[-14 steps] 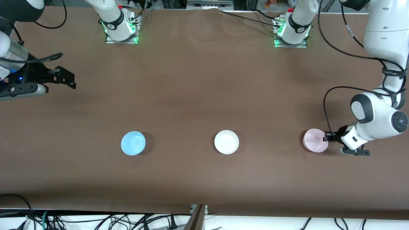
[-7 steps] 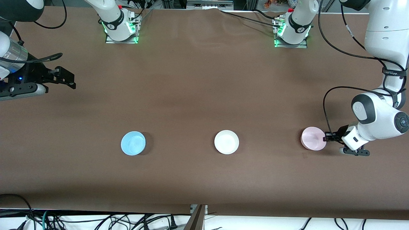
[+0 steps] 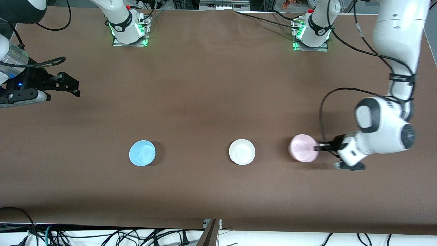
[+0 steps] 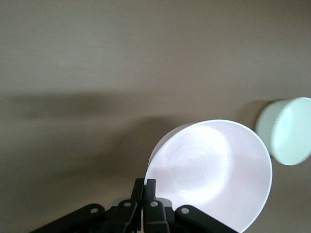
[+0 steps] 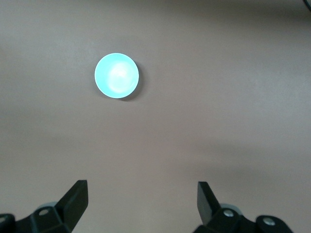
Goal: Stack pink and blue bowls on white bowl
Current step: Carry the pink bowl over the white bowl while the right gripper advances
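My left gripper [image 3: 317,148] is shut on the rim of the pink bowl [image 3: 302,147] and holds it tilted a little above the table, between the white bowl [image 3: 242,152] and the left arm's end. In the left wrist view the pink bowl [image 4: 214,174] shows large at my left gripper [image 4: 146,187], with the white bowl [image 4: 286,130] farther off. The blue bowl [image 3: 142,153] sits on the table toward the right arm's end and shows in the right wrist view [image 5: 116,75]. My right gripper [image 3: 70,87] is open and empty, waiting high at the right arm's end; its fingertips [image 5: 77,194] frame bare table.
The brown table [image 3: 211,92] holds only the three bowls, in one row. Both arm bases [image 3: 129,29] stand along the table's edge farthest from the front camera. Cables lie past the nearest edge.
My left gripper has lifted the pink bowl and carried it toward the white bowl. The right arm has barely moved.
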Available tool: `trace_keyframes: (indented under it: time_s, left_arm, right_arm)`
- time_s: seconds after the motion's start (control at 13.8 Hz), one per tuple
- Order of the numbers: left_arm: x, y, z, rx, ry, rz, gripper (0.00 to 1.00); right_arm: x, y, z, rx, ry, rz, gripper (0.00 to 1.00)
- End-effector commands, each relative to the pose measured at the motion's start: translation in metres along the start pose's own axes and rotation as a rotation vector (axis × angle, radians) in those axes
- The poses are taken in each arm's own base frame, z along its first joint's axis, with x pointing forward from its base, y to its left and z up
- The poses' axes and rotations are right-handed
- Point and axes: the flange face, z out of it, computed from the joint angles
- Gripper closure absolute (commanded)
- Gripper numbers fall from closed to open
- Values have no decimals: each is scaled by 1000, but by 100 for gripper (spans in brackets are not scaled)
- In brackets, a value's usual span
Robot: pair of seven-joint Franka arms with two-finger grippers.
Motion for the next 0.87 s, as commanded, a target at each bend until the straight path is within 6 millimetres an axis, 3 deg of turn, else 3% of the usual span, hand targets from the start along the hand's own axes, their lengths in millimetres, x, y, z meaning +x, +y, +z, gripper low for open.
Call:
trace_keyframes:
  time_s: [0.0, 0.15, 0.29, 0.36, 0.44, 0.51, 0.58, 0.8]
  left_arm:
    - [2, 82, 19, -16, -3, -15, 100]
    - [-5, 131, 32, -9, 20, -51, 100]
    - [-11, 163, 52, -6, 40, -49, 100]
    - [-13, 178, 63, -6, 57, -43, 100]
    - [-12, 184, 69, -10, 84, -51, 100]
    - [-10, 182, 76, -11, 96, -55, 100]
    - [-9, 182, 81, -10, 104, -55, 100]
    - [-12, 191, 99, -7, 111, -46, 100]
  right_arm:
    - [1, 0, 1, 0, 6, 12, 1]
    - [20, -1, 29, -3, 5, -6, 1]
    - [23, 2, 38, -5, -5, 11, 1]
    - [34, 2, 68, -17, -41, -1, 1]
    - [49, 4, 107, -25, -70, -4, 1]
    - [56, 11, 130, -11, -88, 11, 0]
    - [59, 14, 131, -10, -63, 16, 0]
    - [69, -1, 143, -12, -30, -8, 0]
